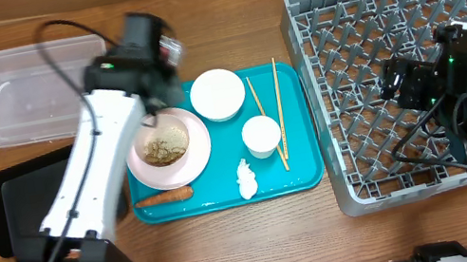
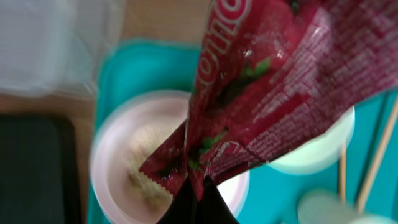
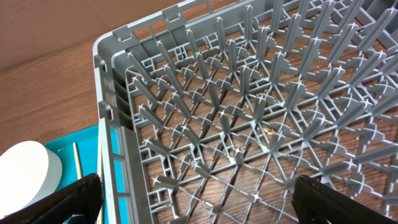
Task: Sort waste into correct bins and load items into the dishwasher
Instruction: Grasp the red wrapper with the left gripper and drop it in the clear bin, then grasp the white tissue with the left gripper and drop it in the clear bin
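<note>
My left gripper (image 2: 198, 200) is shut on the crumpled red-and-silver foil wrapper (image 2: 267, 81) and holds it above the pink plate (image 1: 201, 149). The plate holds rice-like scraps (image 1: 166, 146), also seen in the left wrist view (image 2: 149, 174). In the overhead view the arm hides part of the wrapper. The white bowl (image 1: 217, 93), white cup (image 1: 261, 135), two chopsticks (image 1: 279, 104), white tissue (image 1: 246, 179) and carrot (image 1: 164, 198) lie on the teal tray (image 1: 308, 171). My right gripper (image 3: 196, 199) is open and empty over the grey dish rack (image 1: 350, 81).
The clear tub (image 1: 24, 91) stands at the back left. The black tray (image 1: 20, 202) lies in front of it, partly under my left arm. The rack (image 3: 249, 124) has upright pegs and its wall adjoins the teal tray's right edge.
</note>
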